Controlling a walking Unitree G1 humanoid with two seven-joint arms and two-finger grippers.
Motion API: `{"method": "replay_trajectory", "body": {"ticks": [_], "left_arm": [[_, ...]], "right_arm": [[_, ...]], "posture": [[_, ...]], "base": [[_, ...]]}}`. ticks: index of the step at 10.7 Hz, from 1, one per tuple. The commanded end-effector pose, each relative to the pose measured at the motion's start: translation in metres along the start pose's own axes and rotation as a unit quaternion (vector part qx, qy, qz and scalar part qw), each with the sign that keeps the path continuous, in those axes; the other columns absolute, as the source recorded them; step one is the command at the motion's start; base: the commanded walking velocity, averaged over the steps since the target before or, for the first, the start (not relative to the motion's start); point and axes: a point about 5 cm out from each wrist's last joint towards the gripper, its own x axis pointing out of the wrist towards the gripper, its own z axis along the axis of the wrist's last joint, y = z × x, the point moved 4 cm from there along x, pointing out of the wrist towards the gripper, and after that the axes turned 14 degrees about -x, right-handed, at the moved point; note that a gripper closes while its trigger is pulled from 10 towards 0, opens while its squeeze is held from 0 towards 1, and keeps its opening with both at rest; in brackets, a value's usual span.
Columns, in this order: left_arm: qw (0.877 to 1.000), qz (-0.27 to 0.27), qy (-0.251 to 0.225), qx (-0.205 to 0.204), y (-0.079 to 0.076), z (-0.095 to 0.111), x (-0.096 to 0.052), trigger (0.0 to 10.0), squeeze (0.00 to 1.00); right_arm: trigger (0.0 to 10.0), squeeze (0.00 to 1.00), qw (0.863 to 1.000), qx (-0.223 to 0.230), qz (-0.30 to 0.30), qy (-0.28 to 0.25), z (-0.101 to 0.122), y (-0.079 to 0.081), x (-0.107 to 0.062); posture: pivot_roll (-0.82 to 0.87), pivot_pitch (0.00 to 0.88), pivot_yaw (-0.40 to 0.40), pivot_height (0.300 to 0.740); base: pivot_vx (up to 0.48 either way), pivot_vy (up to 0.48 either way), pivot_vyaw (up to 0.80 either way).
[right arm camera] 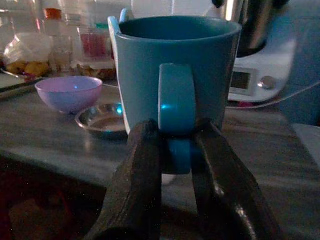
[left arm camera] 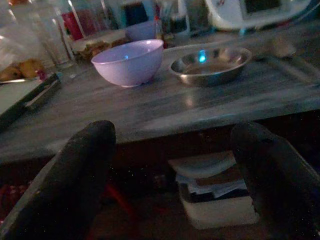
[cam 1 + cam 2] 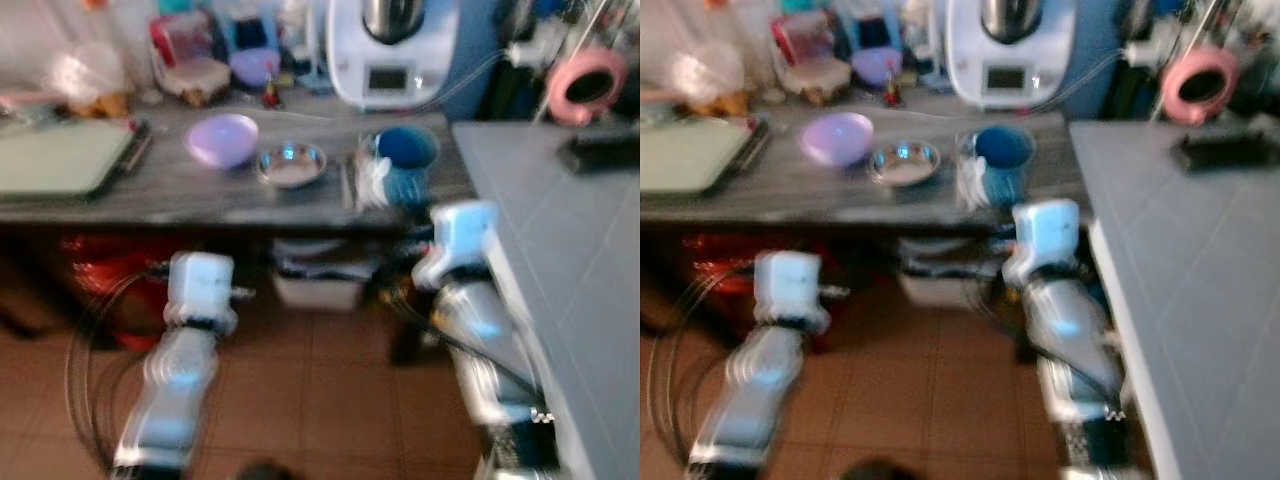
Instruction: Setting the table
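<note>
Where the right pincer point(image 1: 176, 150) reaches the front edge of the worktop point(image 1: 280, 150), clamped with its 2 black fingers point(image 1: 140, 165) on the lower part of the handle of a blue mug point(image 1: 175, 70). Mug held upright in the air above the worktop near its front edge, handle turned toward the robot, just ahead of the right arm's white wrist block in the head views. Something white just beside the mug on its left side, too blurred to name.

Further left on the grey wood-grain worktop, a shallow steel dish point(image 3: 291, 165), then a lilac bowl point(image 3: 222, 139) just beside it, the 2 close together but apart from the mug. Behind the mug, a white kitchen machine point(image 3: 392, 50) with a small display. At the far left, a pale tray point(image 3: 60, 157) with a dark rim. Along the back, jars, containers and bagged food, blurred.

Left pincer point(image 2: 175, 170) held low in front of the worktop edge, fingers spread wide apart with nothing between them, pointed toward the bowl and dish. Below the worktop, a white box point(image 2: 215, 200) with folded items on a brown tiled floor point(image 3: 300, 400). To the right, a second grey worktop point(image 3: 560, 260) with a pink ring-shaped object point(image 3: 587, 84) beyond it.
</note>
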Motion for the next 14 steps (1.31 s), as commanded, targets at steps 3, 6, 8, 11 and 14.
{"method": "replay_trajectory", "body": {"ticks": [3, 6, 8, 11, 14], "left_arm": [[1.0, -0.014, -0.009, -0.004, -0.009, 0.004, 0.003, 10.0, 0.0], [1.0, -0.009, -0.007, -0.009, -0.007, 0.004, 0.003, 10.0, 0.0], [1.0, -0.007, -0.008, -0.006, -0.006, 0.005, 0.003, 10.0, 0.0], [0.999, 0.0, -0.023, -0.026, -0.002, 0.01, 0.001, 10.0, 0.0], [0.999, 0.023, -0.031, -0.014, 0.011, 0.014, -0.003, 10.0, 0.0]], "right_arm": [[10.0, 0.0, 1.0, -0.01, -0.017, -0.004, 0.002, -0.013, 0.0], [10.0, 0.0, 1.0, -0.015, -0.004, -0.012, 0.004, -0.01, 0.001], [10.0, 0.0, 1.0, -0.009, -0.012, -0.012, 0.005, -0.013, 0.003], [10.0, 0.0, 1.0, -0.008, -0.025, -0.012, 0.004, -0.024, 0.008], [10.0, 0.0, 1.0, -0.005, 0.007, -0.003, -0.002, -0.023, 0.017]], "posture": [[-0.06, 0.0, 0.051, 0.74], [-0.06, 0.0, 0.053, 0.74], [-0.06, 0.0, 0.054, 0.74], [-0.05, 0.0, 0.055, 0.74], [-0.04, 0.0, 0.059, 0.74]], "base": [[0.469, 0.0, 0.0], [0.418, 0.18, 0.27], [0.338, 0.341, 0.0], [0.216, 0.236, 0.0], [0.0, 0.0, 0.0]]}}
